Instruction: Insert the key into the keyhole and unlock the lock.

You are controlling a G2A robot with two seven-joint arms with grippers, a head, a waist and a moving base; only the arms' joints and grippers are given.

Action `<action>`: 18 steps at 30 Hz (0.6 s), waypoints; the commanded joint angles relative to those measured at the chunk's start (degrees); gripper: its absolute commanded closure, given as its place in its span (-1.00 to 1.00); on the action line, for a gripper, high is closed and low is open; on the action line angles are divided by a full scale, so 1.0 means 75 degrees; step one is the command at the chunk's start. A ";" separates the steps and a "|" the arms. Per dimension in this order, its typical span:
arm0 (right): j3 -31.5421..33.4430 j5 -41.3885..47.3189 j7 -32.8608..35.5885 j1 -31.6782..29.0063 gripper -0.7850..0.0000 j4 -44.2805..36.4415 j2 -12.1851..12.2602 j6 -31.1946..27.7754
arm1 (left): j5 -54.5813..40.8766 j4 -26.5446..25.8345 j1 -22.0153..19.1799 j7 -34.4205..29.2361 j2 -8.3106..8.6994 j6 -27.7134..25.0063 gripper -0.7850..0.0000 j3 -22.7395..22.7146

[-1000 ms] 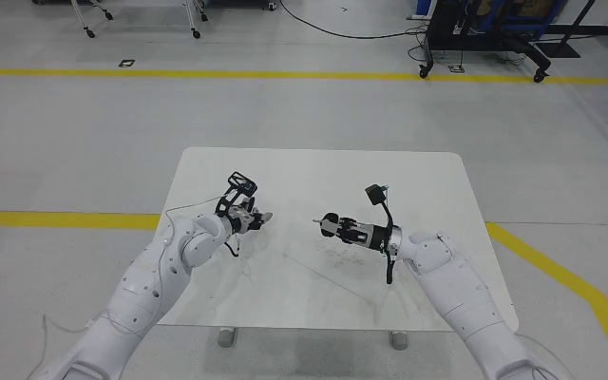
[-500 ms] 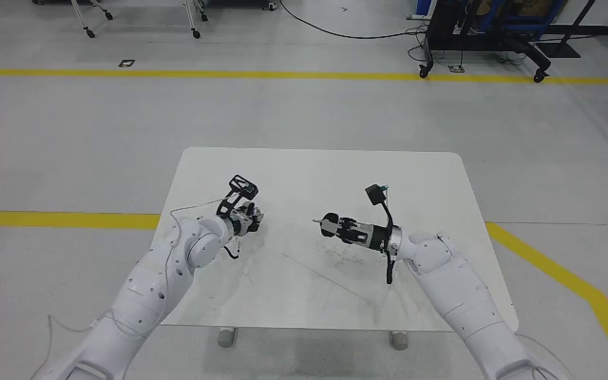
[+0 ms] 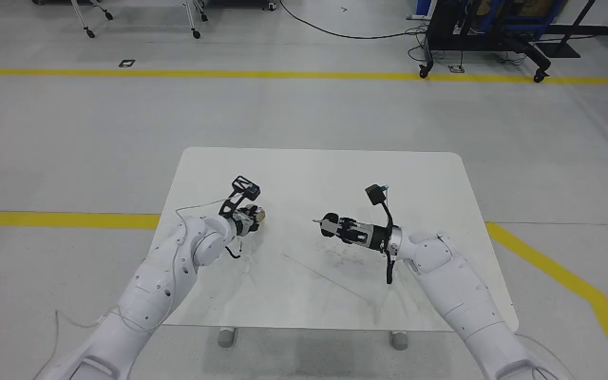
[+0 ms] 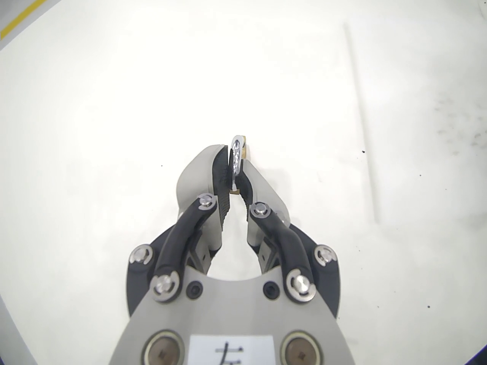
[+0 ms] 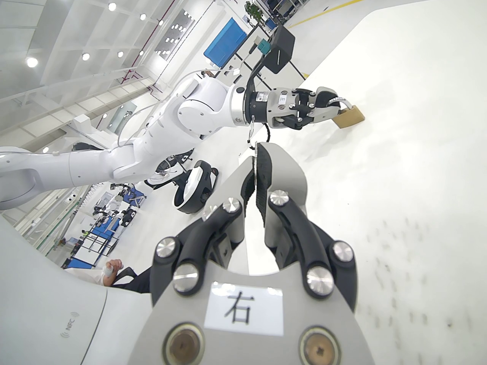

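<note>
One lock (image 5: 349, 116) sits at the tips of the left gripper (image 4: 233, 164), silver shackle pinched between the pads and the squat brass body just beyond them, low by the white table (image 3: 313, 171). Well apart and facing it, the right gripper (image 5: 261, 153) has its fingers pressed together. There are two grippers.

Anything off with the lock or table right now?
Nothing broken or spilled. The left gripper grips the padlock by its shackle, not the brass body, so the body juts out at a tilt. Dark scuff marks speckle the table.
</note>
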 commanded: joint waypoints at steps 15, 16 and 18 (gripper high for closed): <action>0.0000 0.0000 0.0000 0.0000 1.00 0.0000 0.0000 0.0000 | 0.0005 0.0140 0.0002 0.0105 -0.0117 -0.0149 0.44 -0.0120; 0.0000 0.0000 0.0000 0.0000 1.00 0.0000 0.0000 0.0000 | 0.0013 0.0129 0.0006 0.0100 -0.0122 -0.0170 0.38 -0.0125; 0.0000 0.0000 0.0000 0.0000 1.00 0.0000 0.0000 0.0000 | 0.0018 0.0105 0.0018 0.0093 -0.0133 -0.0216 0.36 -0.0136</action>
